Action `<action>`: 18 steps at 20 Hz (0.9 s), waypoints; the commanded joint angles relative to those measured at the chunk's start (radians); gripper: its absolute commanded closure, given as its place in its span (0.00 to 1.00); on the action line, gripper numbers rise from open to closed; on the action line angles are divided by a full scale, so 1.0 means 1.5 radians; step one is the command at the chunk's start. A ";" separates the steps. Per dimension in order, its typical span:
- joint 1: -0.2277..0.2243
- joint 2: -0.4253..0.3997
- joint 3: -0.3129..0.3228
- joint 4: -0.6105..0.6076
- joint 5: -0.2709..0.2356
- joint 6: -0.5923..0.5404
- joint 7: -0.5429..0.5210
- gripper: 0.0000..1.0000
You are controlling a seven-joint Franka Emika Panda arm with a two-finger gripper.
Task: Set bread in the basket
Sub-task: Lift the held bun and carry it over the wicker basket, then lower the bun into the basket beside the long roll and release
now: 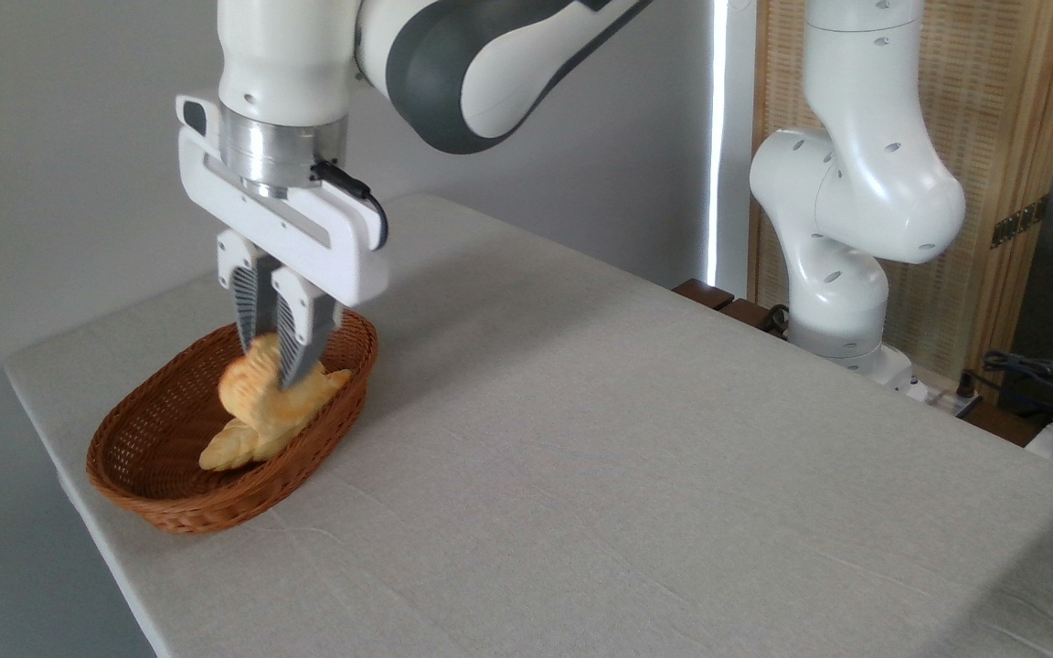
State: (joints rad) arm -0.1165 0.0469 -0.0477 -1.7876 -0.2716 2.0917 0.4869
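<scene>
Camera view showed the gripper (272, 366) hanging over the basket (138, 480) at the table's (636, 475) left end, fingers (296, 338) pointing straight down and pinching the bread (245, 388) between them. That bun sat tilted on edge in the pinch, blurred, its lower side touching or just above a pale braided loaf (257, 434) lying lengthwise in the basket. Bread lay directly below the gripper and inside the wicker rim, toward the far end. Judgement: only release remained; bun would likely settle onto the loaf rather than the basket floor.
</scene>
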 commanded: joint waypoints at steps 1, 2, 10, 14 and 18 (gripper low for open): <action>0.000 0.011 -0.033 0.006 -0.050 0.049 -0.018 0.66; 0.000 0.014 -0.043 0.006 -0.054 0.065 -0.027 0.64; -0.001 0.073 -0.128 0.004 -0.052 0.177 -0.157 0.09; -0.002 0.084 -0.131 0.005 -0.049 0.193 -0.184 0.00; -0.011 0.095 -0.137 0.004 -0.032 0.200 -0.183 0.00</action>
State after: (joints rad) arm -0.1215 0.1753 -0.2437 -1.7881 -0.3330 2.3673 0.2252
